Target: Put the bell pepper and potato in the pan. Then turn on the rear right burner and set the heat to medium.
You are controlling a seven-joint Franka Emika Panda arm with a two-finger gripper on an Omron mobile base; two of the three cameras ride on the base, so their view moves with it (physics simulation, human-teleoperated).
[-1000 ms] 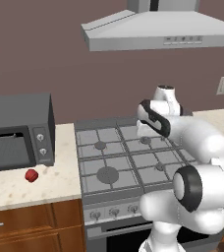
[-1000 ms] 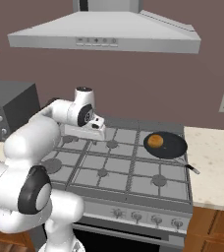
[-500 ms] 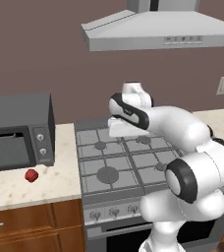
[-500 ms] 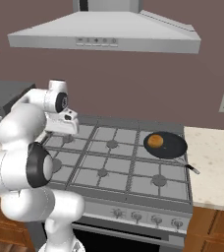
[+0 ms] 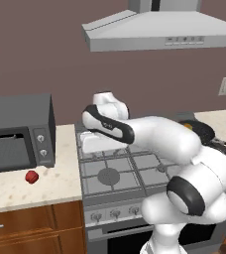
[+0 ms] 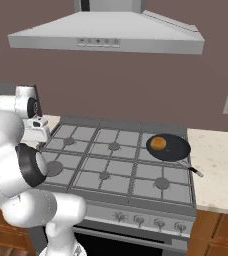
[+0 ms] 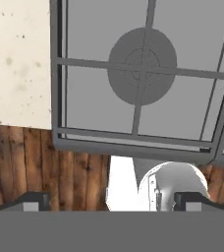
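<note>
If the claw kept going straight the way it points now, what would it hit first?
Most likely the front left burner of the stove grate: the open claw looks straight down at it with nothing between. How far off is unclear.

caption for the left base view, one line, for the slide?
Arm reaches left over the stove, open gripper empty; bell pepper on the counter by the microwave.

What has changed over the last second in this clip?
The arm has swung leftward across the stove, carrying the open, empty pincer from mid-stove to the stove's left edge, nearer the bell pepper. Nothing was gripped or released. The bell pepper stays on the counter by the microwave; the potato stays in the pan.
</note>
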